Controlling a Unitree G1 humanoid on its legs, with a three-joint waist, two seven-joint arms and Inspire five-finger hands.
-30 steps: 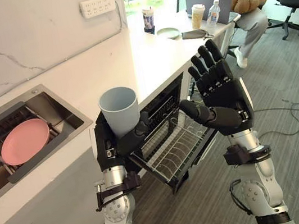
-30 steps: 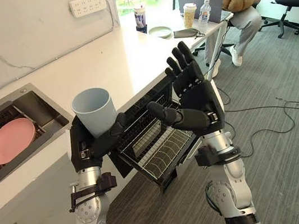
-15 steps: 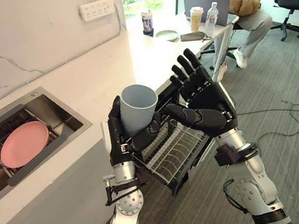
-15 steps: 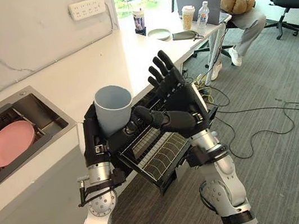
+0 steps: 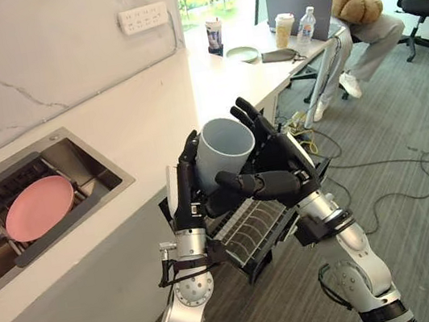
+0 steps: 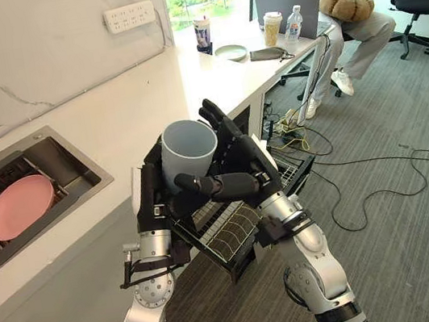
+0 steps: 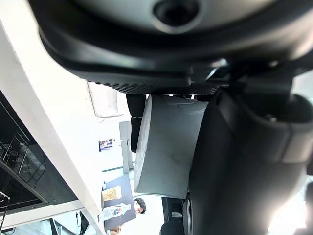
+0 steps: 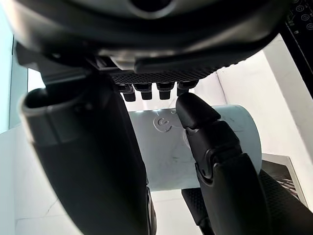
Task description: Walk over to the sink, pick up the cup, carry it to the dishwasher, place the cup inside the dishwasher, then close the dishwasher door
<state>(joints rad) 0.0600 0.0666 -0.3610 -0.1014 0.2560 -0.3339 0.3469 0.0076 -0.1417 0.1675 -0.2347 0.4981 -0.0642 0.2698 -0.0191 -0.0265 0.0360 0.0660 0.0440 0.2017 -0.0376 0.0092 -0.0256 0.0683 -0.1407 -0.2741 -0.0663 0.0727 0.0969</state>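
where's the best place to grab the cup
The cup is best taken round its side wall, from either side, as the left hand and right hand clasp it: mouth up, no handle showing, wider toward the rim.

The pale blue-grey cup was nearly upright, tilted slightly, its open mouth up and empty. It was clasped between the left robot hand and right robot hand, above the pulled-out dishwasher rack.

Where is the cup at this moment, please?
In the left eye view the cup is mid-picture, gripped between the left hand and the right hand, above the pulled-out dishwasher rack and to the right of the sink.
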